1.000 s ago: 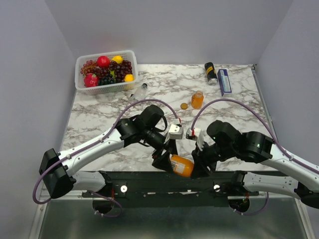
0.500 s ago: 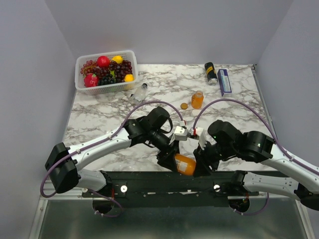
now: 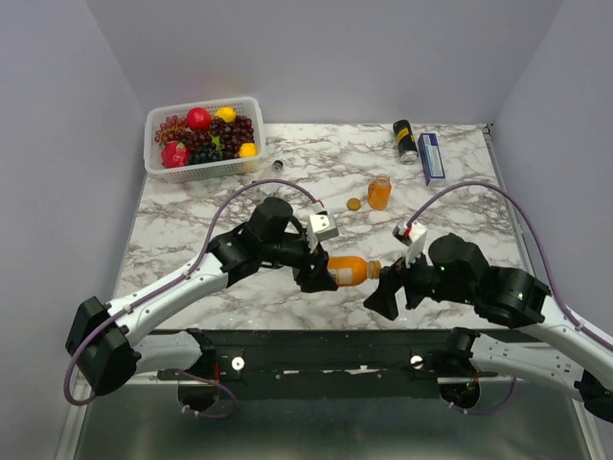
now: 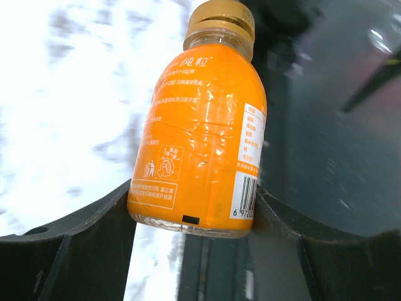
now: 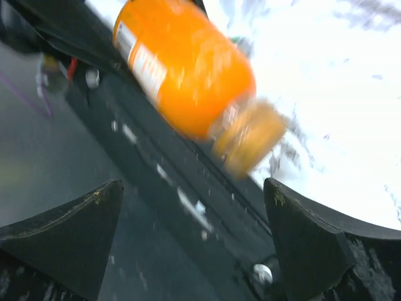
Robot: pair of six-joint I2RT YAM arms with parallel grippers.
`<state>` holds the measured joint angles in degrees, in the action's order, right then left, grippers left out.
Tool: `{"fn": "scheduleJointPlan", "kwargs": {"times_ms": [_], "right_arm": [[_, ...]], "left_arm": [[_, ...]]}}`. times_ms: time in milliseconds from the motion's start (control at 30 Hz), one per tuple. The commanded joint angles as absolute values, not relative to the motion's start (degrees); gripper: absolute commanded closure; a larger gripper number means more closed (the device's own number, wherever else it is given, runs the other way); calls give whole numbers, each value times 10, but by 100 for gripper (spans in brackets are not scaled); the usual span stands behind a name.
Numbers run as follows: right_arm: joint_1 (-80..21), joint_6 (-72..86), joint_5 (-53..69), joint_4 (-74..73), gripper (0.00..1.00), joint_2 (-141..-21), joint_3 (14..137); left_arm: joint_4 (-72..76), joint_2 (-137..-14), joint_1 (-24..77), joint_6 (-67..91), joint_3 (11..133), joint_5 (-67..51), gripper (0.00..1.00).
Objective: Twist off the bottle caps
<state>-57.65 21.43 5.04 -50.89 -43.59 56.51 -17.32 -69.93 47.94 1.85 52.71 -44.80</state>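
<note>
Since the earlier frame the orange juice bottle [image 3: 347, 271] has come up from the dark front rail [image 3: 287, 347] and now lies level over the near part of the marble table [image 3: 192, 220]. Its neck points toward the right arm. The right gripper [image 3: 385, 287] has let go but is still close to the neck.

The left gripper [image 3: 324, 273] is clamped on the bottle's lower body. In the left wrist view its two fingers [image 4: 81, 244] press the base from either side of the bottle [image 4: 200, 125], and the orange cap [image 4: 220, 15] sits on the neck at the far end.

The right gripper's jaws stand wide apart with nothing between them. In the right wrist view the bottle [image 5: 182, 63] and its blurred cap [image 5: 250, 135] lie ahead of the open fingers [image 5: 313, 238], apart from both.

Farther back an open orange bottle [image 3: 379, 192] stands upright, with a loose orange cap [image 3: 354, 203] on the marble just beside it. A small dark cap [image 3: 276, 165] shows near the white fruit basket [image 3: 153, 163]. It probably tops a clear bottle, but the body is hard to make out.

A black can [image 3: 404, 141] and a blue box [image 3: 431, 158] lie at the far right.
</note>
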Motion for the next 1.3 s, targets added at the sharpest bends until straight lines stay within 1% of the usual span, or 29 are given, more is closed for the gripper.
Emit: {"fn": "scheduleJointPlan", "kwargs": {"times_ms": [0,67,100,167,200,300,400,567,767,900,1067,1200,1267], "right_arm": [[-570,301,-92,-334,0,-369,516],[-569,328,-126,-268,0,-342,484],[-568,334,-131,-201,0,-336,475],[-567,356,-148,-143,0,-336,455],[-565,364,-148,-84,0,-338,446],[-563,397,-154,11,1,-354,418],[-557,431,-177,67,2,-370,388],[-549,474,-233,111,4,-374,341],[-539,500,-232,158,10,-388,309],[-530,511,-211,197,19,-401,297],[-520,517,-180,212,26,-417,295],[-517,522,-168,232,36,-425,287],[-515,522,-164,237,39,-430,281]], "left_arm": [[-87,-633,458,56,497,-276,69],[-72,-618,458,56,485,-241,69],[-67,-601,458,56,480,-230,68],[-48,-585,458,55,466,-208,68],[-43,-570,458,49,460,-207,68],[-32,-549,459,45,449,-202,67],[-20,-534,461,42,441,-200,67],[-15,-519,468,35,434,-189,67],[-13,-512,474,29,432,-184,67],[-17,-512,479,27,433,-181,67],[-17,-509,482,25,432,-176,67],[-20,-510,483,26,435,-175,67],[-20,-511,483,28,436,-177,67]]}}
